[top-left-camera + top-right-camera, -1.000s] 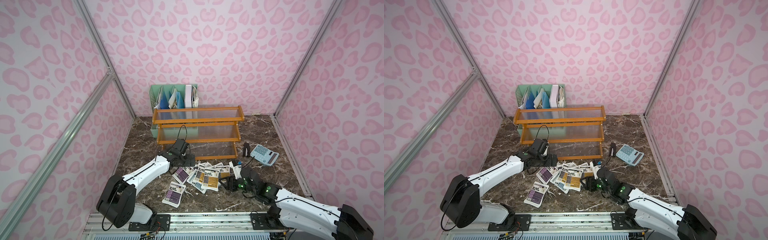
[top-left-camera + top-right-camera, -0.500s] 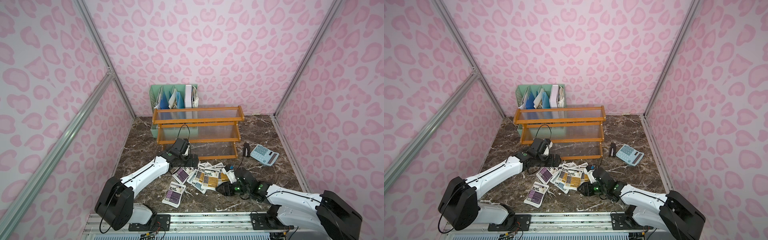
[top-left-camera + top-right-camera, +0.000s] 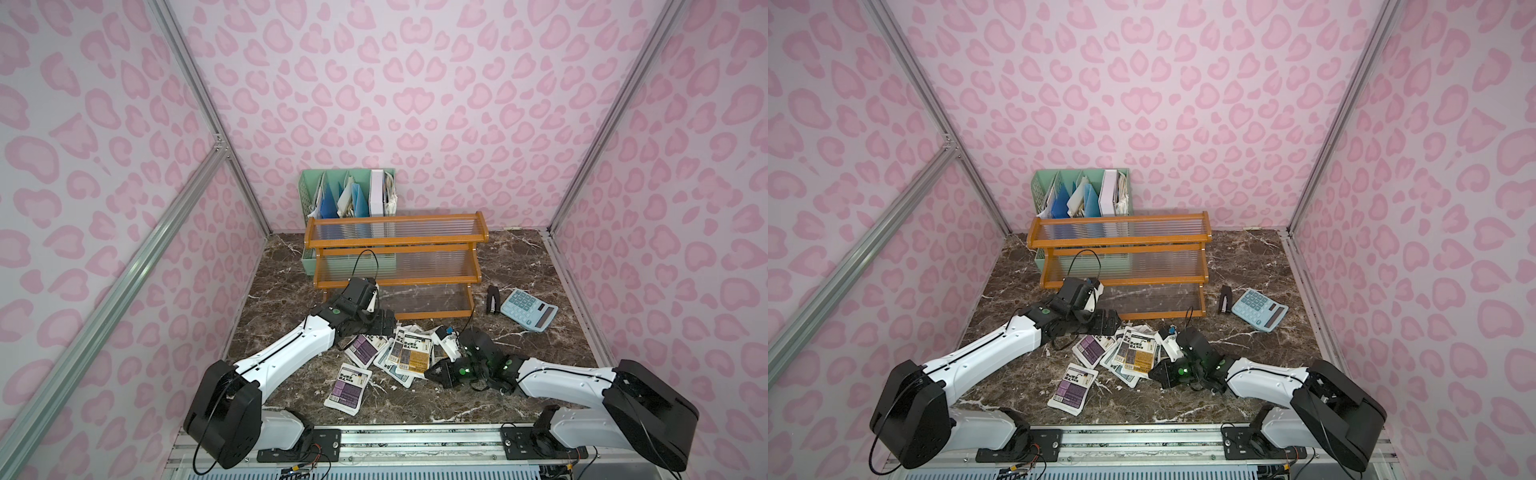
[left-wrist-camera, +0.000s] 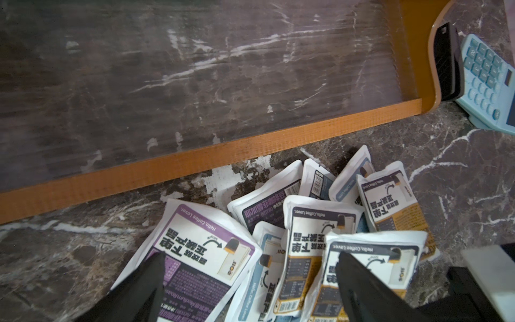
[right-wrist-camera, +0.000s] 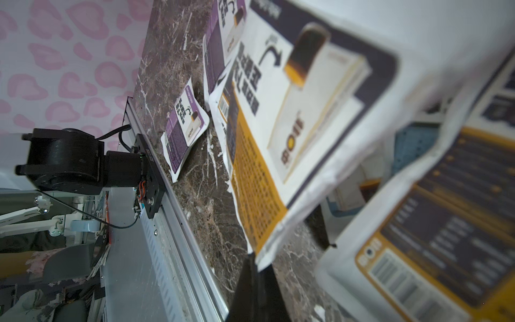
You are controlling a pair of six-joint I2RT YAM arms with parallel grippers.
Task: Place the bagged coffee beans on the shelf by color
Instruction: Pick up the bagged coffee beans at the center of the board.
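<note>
Got the right gripper (image 3: 432, 370) pressed together on a corner of an orange pouch (image 5: 278, 117), at the near edge of the bagged coffee beans (image 3: 405, 337) pile. Got the left gripper (image 4: 249, 256) spread wide over the same pile, one finger above a purple pouch (image 4: 200, 245); can't tell if touching. Spotting the shelf (image 3: 424, 281) just ahead of it. Beyond that, a mint file holder (image 3: 308, 208) stuffed with blue and white folders.
</note>
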